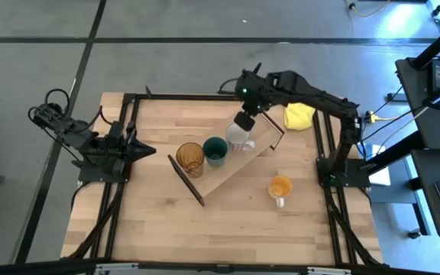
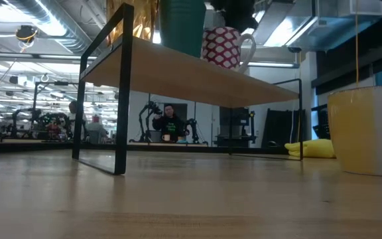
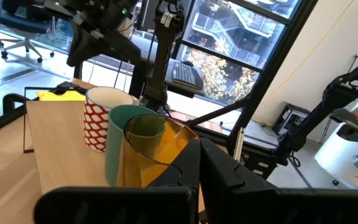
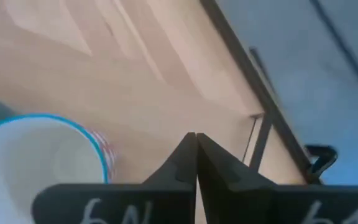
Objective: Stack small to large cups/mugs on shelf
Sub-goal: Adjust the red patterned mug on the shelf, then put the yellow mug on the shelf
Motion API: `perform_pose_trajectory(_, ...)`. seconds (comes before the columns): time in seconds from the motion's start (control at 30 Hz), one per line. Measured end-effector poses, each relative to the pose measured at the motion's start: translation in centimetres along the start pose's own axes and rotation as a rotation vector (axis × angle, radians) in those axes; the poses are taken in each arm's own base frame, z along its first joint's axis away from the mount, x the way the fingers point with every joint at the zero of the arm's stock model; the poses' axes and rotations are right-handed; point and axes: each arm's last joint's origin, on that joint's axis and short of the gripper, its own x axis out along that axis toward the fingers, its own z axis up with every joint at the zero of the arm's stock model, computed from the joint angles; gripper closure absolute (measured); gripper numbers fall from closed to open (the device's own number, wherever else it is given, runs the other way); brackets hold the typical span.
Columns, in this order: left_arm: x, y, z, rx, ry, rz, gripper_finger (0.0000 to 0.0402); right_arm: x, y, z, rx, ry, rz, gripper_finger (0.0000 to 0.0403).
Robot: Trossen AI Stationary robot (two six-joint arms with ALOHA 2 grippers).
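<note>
Shelf (image 1: 231, 169) lies diagonally on the bench (image 1: 151, 221), carrying tumbler (image 1: 190, 158), teal cup (image 1: 215, 151) and white mug (image 1: 238, 139) in a row. Right hand (image 1: 244, 121), closed and empty, hovers over the mug; left hand (image 1: 145, 150) is closed, aside. Orange mug (image 1: 280, 187) stands off-shelf.

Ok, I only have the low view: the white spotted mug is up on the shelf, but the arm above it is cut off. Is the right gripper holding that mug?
Observer: No. The right gripper has its fingers shut on nothing, just beside the white mug.
Operator: What else stands on the shelf? My view crops the tops.
Observer: The amber tumbler, the teal cup and the white mug stand in a row on the shelf; the orange mug is on the table, off it.
Operator: And the left arm?
Observer: The left gripper waits at the table's left side, fingers shut, pointing toward the tumbler without touching it.
</note>
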Motion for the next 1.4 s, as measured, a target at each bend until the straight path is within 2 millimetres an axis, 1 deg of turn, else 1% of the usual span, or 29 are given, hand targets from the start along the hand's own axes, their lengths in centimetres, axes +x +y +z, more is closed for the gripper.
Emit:
perform_pose_trajectory(0.13, 0.0, 0.0, 0.0, 0.0, 0.0, 0.001, 0.0401, 0.2, -1.0, -0.2, 0.049, 0.058, 0.083, 0.0397)
perform_pose_trajectory(0.27, 0.0, 0.0, 0.0, 0.0, -0.002, 0.004, 0.0401, 0.2, -0.9, -0.4, 0.069, 0.09, 0.113, 0.0397)
perform_pose_trajectory(0.47, 0.0, 0.0, 0.0, 0.0, -0.003, 0.005, 0.0401, 0.6, -0.2, -0.9, 0.043, 0.153, 0.132, 0.04)
perform_pose_trajectory(0.7, 0.0, 0.0, 0.0, -0.002, -0.004, 0.005, 0.0401, 1.4, 0.7, -0.9, 0.023, 0.184, 0.163, 0.04)
perform_pose_trajectory(0.9, 0.0, 0.0, 0.0, -0.002, -0.004, 0.005, 0.0401, 1.3, 0.8, -1.2, 0.024, 0.217, 0.189, 0.04)
perform_pose_trajectory(1.23, 0.0, 0.0, 0.0, -0.002, -0.007, 0.012, 0.0401, 1.0, 1.9, -1.5, -0.003, 0.234, 0.22, 0.0401)
perform_pose_trajectory(1.37, 0.0, 0.0, 0.0, -0.003, -0.008, 0.015, 0.0401, 1.0, 2.0, -1.6, -0.007, 0.237, 0.217, 0.04)
perform_pose_trajectory(1.4, 0.0, 0.0, 0.0, -0.002, -0.008, 0.015, 0.0401, 1.0, 1.9, -1.6, -0.012, 0.238, 0.193, 0.04)
